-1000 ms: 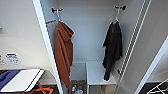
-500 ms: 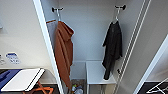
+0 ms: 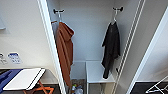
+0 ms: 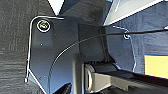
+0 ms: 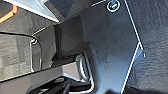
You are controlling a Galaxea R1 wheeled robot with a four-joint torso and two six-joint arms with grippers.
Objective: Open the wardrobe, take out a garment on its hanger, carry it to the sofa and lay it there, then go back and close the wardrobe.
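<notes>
Neither gripper's opening can be told, while the head view has shifted slightly over the last second: the wardrobe (image 3: 86,30) stands open ahead, the black garment (image 3: 111,47) still hanging inside, untaken

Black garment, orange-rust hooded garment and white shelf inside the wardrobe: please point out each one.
black garment (image 3: 111,47), head view, middle of its body
orange-rust hooded garment (image 3: 64,50), head view, upper body below the hood
white shelf (image 3: 96,72), head view, bare top surface
</notes>
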